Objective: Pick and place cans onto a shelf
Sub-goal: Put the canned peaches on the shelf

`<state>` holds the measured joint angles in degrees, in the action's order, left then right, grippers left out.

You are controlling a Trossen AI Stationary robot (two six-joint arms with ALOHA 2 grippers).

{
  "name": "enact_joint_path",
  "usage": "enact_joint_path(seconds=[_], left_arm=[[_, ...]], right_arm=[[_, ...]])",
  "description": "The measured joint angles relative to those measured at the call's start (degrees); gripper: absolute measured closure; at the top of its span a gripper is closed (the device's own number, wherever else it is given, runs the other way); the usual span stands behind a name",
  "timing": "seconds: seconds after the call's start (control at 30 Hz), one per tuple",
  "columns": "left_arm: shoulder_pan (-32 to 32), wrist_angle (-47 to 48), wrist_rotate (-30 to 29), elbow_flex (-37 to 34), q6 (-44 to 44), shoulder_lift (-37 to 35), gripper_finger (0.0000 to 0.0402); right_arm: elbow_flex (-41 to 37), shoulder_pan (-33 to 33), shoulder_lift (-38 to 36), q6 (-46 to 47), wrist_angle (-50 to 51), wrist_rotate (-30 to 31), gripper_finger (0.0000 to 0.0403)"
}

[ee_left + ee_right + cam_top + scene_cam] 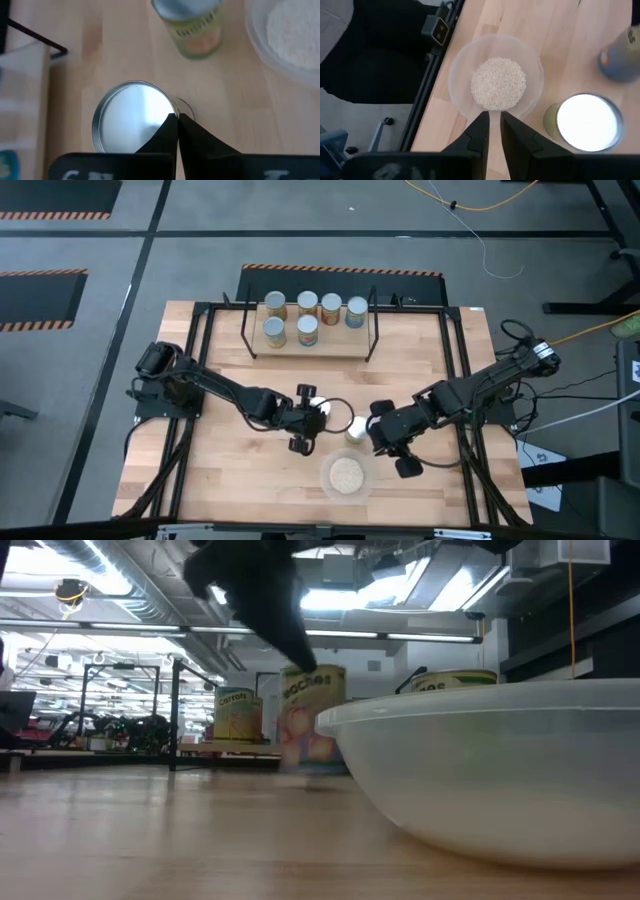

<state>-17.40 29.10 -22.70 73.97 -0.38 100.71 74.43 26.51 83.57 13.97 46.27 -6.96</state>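
Observation:
Six cans [305, 318] stand on the light-wood shelf [345, 342] at the table's far side. One more stands on the table: a green-labelled can. My left gripper holds up an orange-labelled can [318, 407], which also shows in the low view [312, 720]. My left gripper [177, 117] is shut, its tips at the top rim of the orange-labelled can [131, 116]. My right gripper [493, 117] is nearly shut, with only a narrow slit, and empty. It hovers over the right rim of the clear bowl of grains [496, 80], beside the green-labelled can [587, 122]. My left gripper's shut fingertips [170, 125] come slanting down from the table's left onto the can's top rim [167, 102], on its side toward the bowl. They grip it. The can hangs just off the table.
The clear bowl [347, 476] sits near the table's front edge, just in front of both grippers, and fills the low view's right [500, 770]. The shelf's black frame uprights [375, 320] flank the board. There is bare wood at the table's left and right.

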Motion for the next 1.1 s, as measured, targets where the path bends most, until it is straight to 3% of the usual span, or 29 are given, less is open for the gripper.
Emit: enact_joint_path(seconds=[0.13,0.4,0.83,1.1], left_arm=[[1.8,-0.2,-0.1,2.7,3.1,0.0,0.0401],[7.4,-0.2,-0.2,8.4,10.5,-0.1,0.0401],[19.5,-0.9,-0.1,11.6,20.3,-0.2,0.0401],[28.3,-3.5,6.4,11.6,20.5,-0.2,0.0401]], right_arm=[[0.0,-0.5,-2.6,-2.2,0.0,0.5,0.035],[0.0,-3.3,-8.3,-3.8,3.2,7.1,0.035],[0.0,-7.8,-11.0,-4.0,3.4,7.4,0.035],[0.0,-8.4,-11.0,-4.0,3.4,7.5,0.035]])
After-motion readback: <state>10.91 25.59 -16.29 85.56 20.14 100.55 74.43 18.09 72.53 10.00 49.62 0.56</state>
